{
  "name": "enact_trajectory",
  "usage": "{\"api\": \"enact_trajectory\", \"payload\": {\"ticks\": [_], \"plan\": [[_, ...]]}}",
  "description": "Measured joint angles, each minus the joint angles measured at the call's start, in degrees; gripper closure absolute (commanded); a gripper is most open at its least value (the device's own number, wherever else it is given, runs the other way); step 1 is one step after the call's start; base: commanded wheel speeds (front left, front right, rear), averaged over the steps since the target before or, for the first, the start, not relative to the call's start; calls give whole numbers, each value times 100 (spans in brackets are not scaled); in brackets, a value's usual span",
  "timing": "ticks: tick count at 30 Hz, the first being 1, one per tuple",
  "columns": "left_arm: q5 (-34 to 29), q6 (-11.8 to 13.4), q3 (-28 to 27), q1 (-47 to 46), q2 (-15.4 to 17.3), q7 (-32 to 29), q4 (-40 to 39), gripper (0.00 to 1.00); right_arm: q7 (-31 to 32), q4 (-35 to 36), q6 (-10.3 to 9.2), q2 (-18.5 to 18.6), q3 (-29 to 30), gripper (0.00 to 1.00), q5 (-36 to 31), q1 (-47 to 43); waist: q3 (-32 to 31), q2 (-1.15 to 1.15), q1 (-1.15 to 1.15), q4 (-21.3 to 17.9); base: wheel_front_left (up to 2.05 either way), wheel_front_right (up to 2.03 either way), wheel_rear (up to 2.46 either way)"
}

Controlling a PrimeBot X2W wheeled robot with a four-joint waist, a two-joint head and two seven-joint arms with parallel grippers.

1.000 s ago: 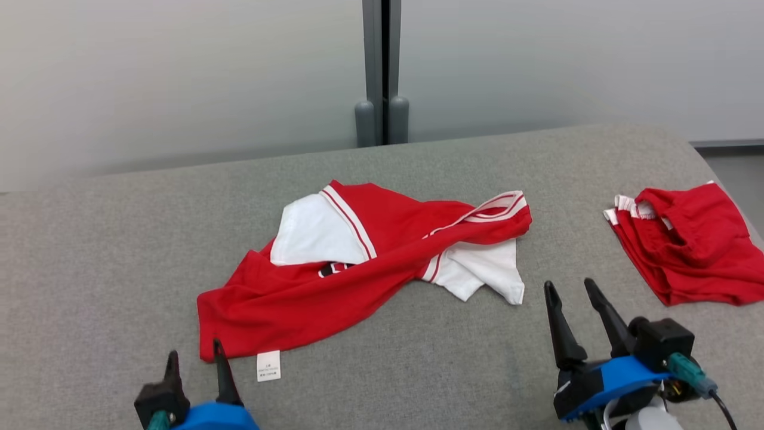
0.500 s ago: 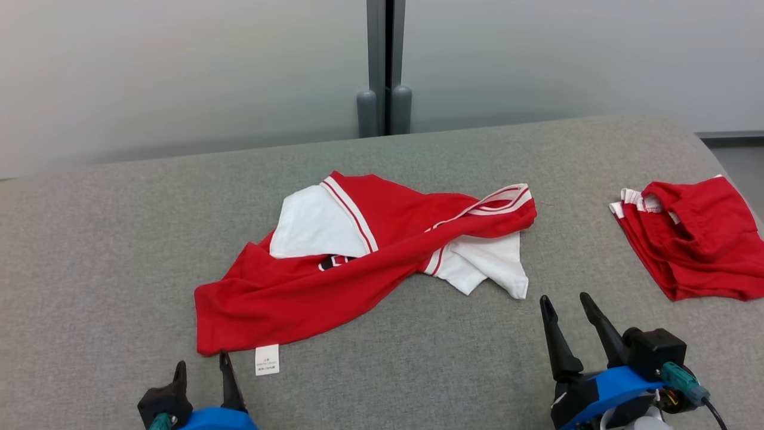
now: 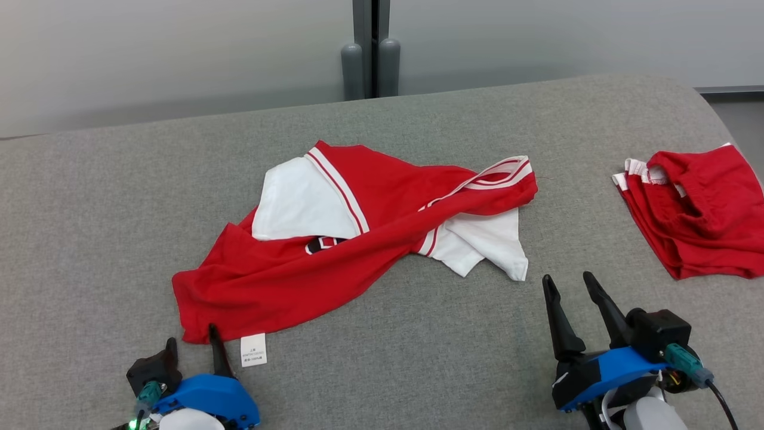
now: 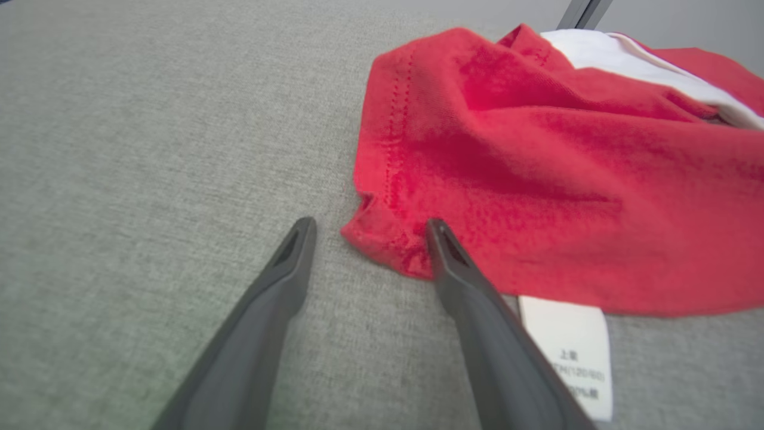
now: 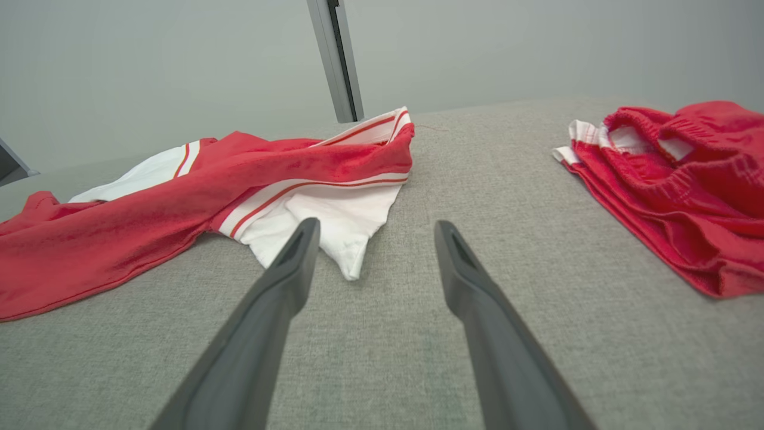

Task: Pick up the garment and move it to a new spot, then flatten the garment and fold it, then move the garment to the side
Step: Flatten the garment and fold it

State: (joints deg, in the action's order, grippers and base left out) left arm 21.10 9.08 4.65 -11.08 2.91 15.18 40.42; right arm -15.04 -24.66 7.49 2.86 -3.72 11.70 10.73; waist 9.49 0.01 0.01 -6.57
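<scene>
The left gripper (image 3: 191, 334) stands released at the near left of the tabletop (image 3: 89, 239), jaws spread and holding nothing. In the left wrist view, the left gripper (image 4: 370, 224) straddles the garment's near-left hem corner, with one fingertip at the hem edge. The garment (image 3: 286, 286), a red shirt with white panels and striped trim, lies crumpled and twisted across the middle of the tabletop. Its white label (image 3: 253, 349) lies flat just beside that corner. The right gripper (image 3: 567, 276) is likewise released and empty, near the garment's white lower edge but apart from it. The red shorts (image 3: 698, 215) lie well apart at the far right.

Step in hand, as judged: the first one, the pick-up, at the approach stage. No cloth is lifted. The next move appears to call for the left gripper clenching on the hem, not on the label. The right gripper should advance to the white edge ahead of it before any lift, so the cloth rises evenly.

Count: two grippers, one garment, one label, one pair of shorts.
</scene>
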Motion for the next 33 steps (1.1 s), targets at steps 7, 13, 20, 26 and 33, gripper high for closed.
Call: {"api": "enact_trajectory", "payload": {"ticks": [7,13,20,26,33], "plan": [[201,-58,177,-164,19,29,120,100,0,-37,0,-1,66,0,0,92,157,0,-1,55,0,0,0],[225,-52,356,-233,8,21,-60,100,0,-382,0,0,255,0,-63,353,309,0,-1,182,0,0,0],[244,-1,659,-294,7,20,-305,100,1,-1144,0,0,298,0,7,805,514,0,0,437,0,0,0],[243,47,866,-342,4,22,-459,100,-12,-1578,0,0,269,64,-9,1076,693,0,0,610,0,0,0],[130,60,877,-350,4,-4,-883,100,0,-1012,0,-8,175,100,159,1114,706,0,0,626,0,0,0]]}}
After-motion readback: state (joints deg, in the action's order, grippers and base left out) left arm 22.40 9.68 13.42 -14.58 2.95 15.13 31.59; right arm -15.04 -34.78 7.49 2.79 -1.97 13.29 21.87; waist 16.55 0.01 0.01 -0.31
